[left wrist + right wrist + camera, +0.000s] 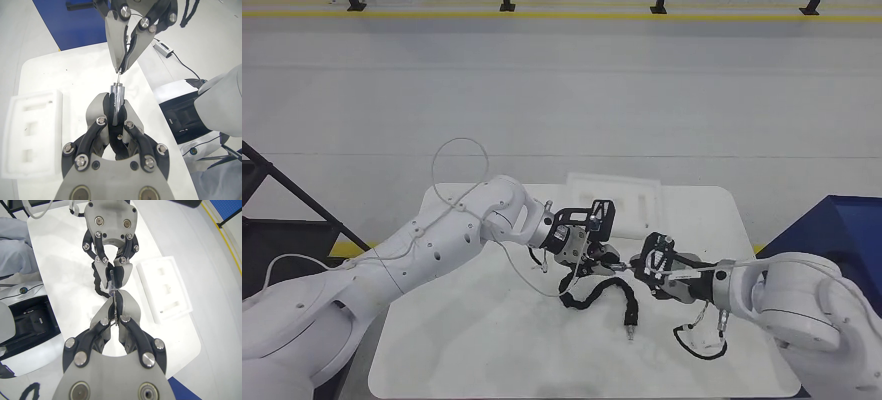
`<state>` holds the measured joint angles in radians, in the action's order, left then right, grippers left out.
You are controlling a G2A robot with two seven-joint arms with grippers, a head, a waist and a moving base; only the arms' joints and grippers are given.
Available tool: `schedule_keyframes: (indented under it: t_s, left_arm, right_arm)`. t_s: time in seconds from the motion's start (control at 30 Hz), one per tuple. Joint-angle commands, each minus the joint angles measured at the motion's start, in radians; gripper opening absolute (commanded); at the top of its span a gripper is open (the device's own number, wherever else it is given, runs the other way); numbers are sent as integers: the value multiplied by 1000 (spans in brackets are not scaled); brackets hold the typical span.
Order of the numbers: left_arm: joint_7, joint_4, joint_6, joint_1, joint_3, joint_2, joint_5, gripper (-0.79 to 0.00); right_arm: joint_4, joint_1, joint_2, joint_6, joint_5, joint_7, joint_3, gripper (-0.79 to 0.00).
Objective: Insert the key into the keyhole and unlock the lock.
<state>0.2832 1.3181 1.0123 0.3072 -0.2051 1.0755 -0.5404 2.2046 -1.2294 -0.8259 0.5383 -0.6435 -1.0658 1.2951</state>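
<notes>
Showing two grippers meeting tip to tip above the middle of the table (472, 350). From the left, the left gripper (116, 98) is pressed shut around the lock (117, 94), a chrome cylinder whose keyhole end points at the other arm. A black cable (600, 293) hangs from the lock and curls on the tabletop just below, its metal tip lying toward the near edge.

Next comes the key (118, 76), a thin metal blade bridging the short gap between the fingertips. Its tip meets the small collar on the lock's end face; how deep it sits cannot be told. On the right, the right gripper (116, 294) pinches the key's flat head between its pads.

The top view gives the layout and shows the key only as a thin piece between the fingertips. The left wrist view shows the blade end-on to the collar. The right wrist view shows the head of the key edge-on between the pads, and the cable trailing behind the left fingers.

A white foam tray (627, 195) lies at the far edge, behind both grippers and well apart from them. White tabletop stretches to the left of the cable and toward the near edge. A blue bin (842, 235) stands beyond the right corner.
</notes>
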Motion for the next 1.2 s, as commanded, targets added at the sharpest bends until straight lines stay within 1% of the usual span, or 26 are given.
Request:
schedule_keyframes:
  t_s: [0.0, 0.13, 0.27, 0.47, 0.57, 0.6, 0.63, 0.67, 0.7, 0.83, 0.93, 1.03, 1.17]
  left_arm:
    - [-7, -9, 0, 3, -1, 1, -10, -785]
    - [-25, -30, 0, 11, -3, 3, -35, -785]
    - [-47, -78, 0, 32, -10, 10, -74, -785]
    - [-93, -150, -18, 80, -25, 32, -138, -785]
    - [-96, -191, -32, 98, -27, 47, -170, -785]
    - [-96, -205, -36, 102, -28, 52, -177, -680]
    - [-96, -215, -36, 106, -29, 57, -181, -536]
    - [-95, -226, -34, 109, -30, 62, -183, -148]
    - [-95, -237, -31, 112, -32, 67, -183, 0]
    - [-96, -274, -21, 115, -45, 84, -177, 0]
    - [-110, -281, -15, 110, -67, 90, -186, 0]
    - [-134, -275, 0, 106, -99, 85, -195, 0]
    - [-149, -233, 0, 100, -143, 63, -189, 0]
  right_arm:
    - [0, 0, 2, 3, 11, -8, 6, 0]
    - [1, -4, 7, 13, 27, -19, 25, 0]
    - [-16, -6, 10, 54, 73, -20, 23, 0]
    - [-66, 17, 11, 73, 116, -15, 0, 0]
    - [-89, 32, 10, 72, 127, -5, -11, 0]
    - [-97, 36, 10, 71, 133, -1, -15, 0]
    - [-103, 40, 10, 71, 138, 1, -18, 0]
    - [-111, 44, 10, 69, 142, 3, -20, 0]
    - [-120, 47, 10, 66, 148, 5, -23, 0]
    - [-151, 61, 10, 65, 169, 15, -30, 0]
    - [-181, 80, 8, 74, 179, 22, -40, 0]
    - [-218, 112, 6, 87, 188, 26, -59, 0]
    - [-286, 184, -3, 107, 205, 38, -101, 0]
